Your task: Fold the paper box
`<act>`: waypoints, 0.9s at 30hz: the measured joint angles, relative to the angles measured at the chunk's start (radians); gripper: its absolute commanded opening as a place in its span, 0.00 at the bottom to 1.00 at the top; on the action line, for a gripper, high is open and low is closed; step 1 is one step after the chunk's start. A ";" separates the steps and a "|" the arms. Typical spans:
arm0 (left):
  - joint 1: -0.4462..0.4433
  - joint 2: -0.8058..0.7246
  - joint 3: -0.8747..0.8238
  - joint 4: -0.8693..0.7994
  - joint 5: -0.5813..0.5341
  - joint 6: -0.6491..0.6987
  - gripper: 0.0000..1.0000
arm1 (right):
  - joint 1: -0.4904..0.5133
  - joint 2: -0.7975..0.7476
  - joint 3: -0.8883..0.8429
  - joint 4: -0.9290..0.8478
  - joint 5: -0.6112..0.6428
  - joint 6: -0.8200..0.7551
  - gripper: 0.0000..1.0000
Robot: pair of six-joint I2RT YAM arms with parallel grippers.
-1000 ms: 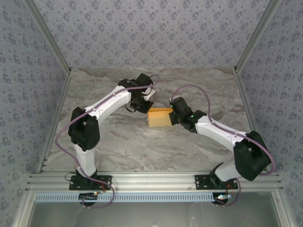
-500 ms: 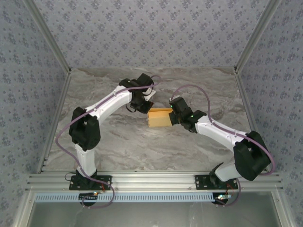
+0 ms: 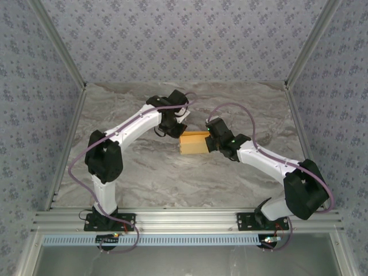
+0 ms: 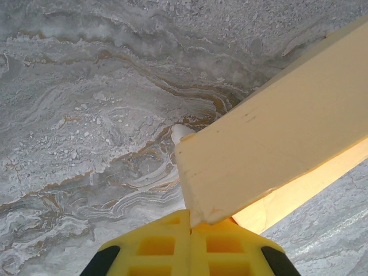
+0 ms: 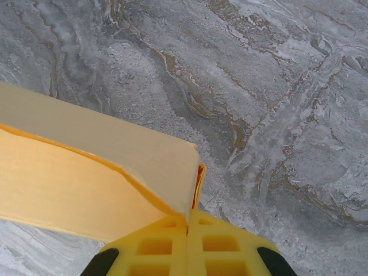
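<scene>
Paper box held by left end effector, right end effector.

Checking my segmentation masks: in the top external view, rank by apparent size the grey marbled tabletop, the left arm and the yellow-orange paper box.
1. Grey marbled tabletop
2. White-and-black left arm
3. Yellow-orange card paper box, clearly smallest

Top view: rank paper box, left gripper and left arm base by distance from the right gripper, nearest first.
1. paper box: mid-table, its right end pinched in the right gripper's fingers.
2. left gripper: across the box, at its far-left corner.
3. left arm base: near-left edge of the table, clearly farthest.
</scene>
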 measured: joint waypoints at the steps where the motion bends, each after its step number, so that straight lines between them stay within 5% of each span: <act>1: 0.000 0.002 0.003 -0.003 -0.002 0.000 0.00 | 0.000 0.000 0.000 0.000 0.000 0.000 0.00; 27: -0.011 0.015 0.034 -0.031 -0.015 0.006 0.02 | 0.000 0.000 0.000 0.000 -0.006 0.000 0.00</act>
